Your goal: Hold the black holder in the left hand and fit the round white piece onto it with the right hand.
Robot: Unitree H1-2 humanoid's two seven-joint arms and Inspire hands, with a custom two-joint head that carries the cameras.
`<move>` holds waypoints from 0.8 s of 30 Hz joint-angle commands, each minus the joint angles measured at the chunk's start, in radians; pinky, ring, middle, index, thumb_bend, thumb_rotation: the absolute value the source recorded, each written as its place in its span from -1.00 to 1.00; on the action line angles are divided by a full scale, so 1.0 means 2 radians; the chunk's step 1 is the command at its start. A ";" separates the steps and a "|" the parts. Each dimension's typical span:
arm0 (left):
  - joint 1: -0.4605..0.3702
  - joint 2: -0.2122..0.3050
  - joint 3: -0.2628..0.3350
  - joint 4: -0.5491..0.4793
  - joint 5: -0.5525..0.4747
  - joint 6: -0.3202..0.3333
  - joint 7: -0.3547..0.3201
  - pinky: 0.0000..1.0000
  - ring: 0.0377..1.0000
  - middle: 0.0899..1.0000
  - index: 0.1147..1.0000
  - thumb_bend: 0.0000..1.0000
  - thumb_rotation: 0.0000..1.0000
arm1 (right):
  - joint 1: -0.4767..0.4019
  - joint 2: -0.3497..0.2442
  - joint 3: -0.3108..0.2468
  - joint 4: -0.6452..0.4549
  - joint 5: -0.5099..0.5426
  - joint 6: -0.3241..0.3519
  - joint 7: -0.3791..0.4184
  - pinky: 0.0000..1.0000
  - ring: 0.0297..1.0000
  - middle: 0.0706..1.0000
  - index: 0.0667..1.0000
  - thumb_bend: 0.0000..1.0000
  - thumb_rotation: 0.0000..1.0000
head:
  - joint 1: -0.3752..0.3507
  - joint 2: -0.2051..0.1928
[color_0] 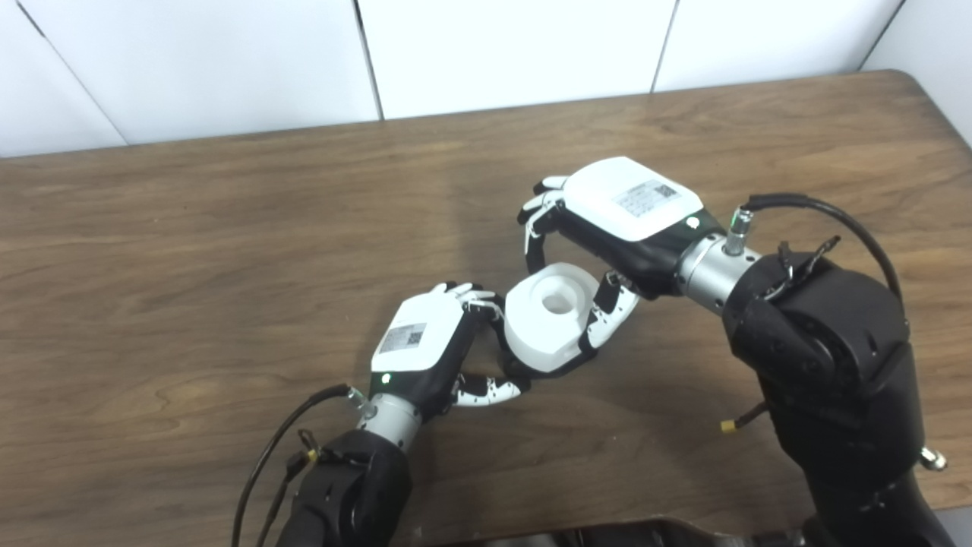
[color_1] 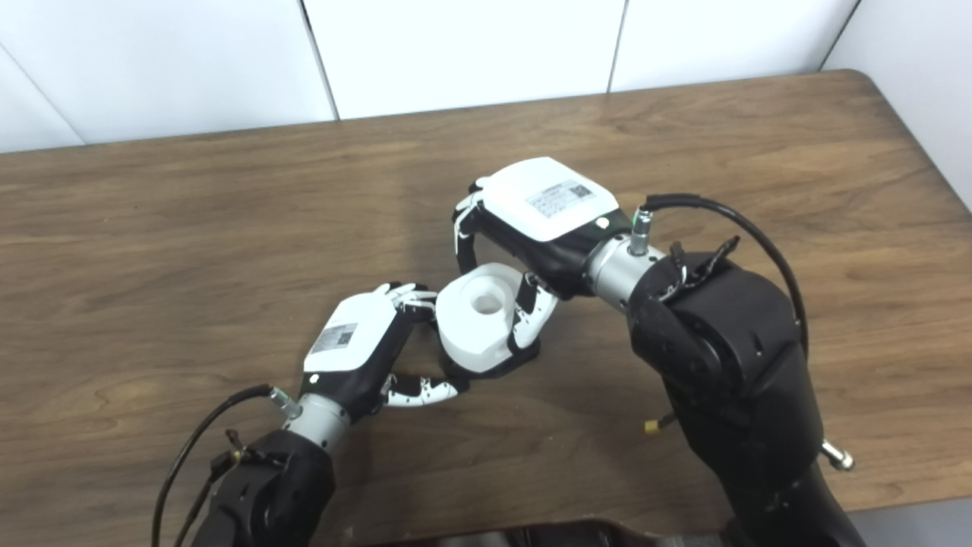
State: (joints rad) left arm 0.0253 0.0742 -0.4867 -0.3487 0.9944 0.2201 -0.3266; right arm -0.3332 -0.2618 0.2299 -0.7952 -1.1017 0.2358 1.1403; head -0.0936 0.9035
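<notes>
While the round white piece is held up above the table, only the right hand is wrapped on it; the left holds the black holder beneath it. Left hand comes in from its left, fingers curled against the holder's side, thumb tucked underneath. Right hand arches over from its far right, pinching its rim. Black holder only peeks out under the piece, touching it.
</notes>
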 commanded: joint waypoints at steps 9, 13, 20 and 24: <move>-0.006 -0.005 -0.003 -0.012 0.002 -0.005 0.001 0.91 0.78 0.58 -0.16 0.03 -0.89 | -0.017 -0.001 -0.007 0.000 0.002 -0.008 0.009 0.57 0.82 0.60 -0.11 0.05 -0.73 | -0.001 0.000; -0.006 -0.005 -0.003 -0.012 0.000 -0.005 0.001 0.91 0.78 0.58 -0.16 0.03 -0.89 | -0.025 -0.003 -0.009 -0.002 0.003 -0.007 0.019 0.57 0.82 0.59 -0.11 0.05 -0.73 | -0.001 0.000; -0.007 -0.005 -0.003 -0.011 0.000 -0.005 0.002 0.90 0.78 0.58 -0.16 0.03 -0.89 | -0.033 -0.003 -0.012 0.004 0.000 -0.004 0.022 0.56 0.81 0.58 -0.11 0.05 -0.73 | 0.001 0.001; -0.007 -0.005 -0.003 -0.012 0.000 -0.006 0.002 0.91 0.77 0.58 -0.16 0.03 -0.89 | -0.032 -0.002 -0.013 0.004 0.001 -0.002 0.024 0.57 0.83 0.58 -0.11 0.05 -0.73 | 0.001 0.001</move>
State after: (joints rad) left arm 0.0252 0.0737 -0.4867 -0.3488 0.9897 0.2204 -0.3267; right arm -0.3641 -0.2627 0.2148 -0.7708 -1.0952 0.2340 1.1675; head -0.0920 0.9050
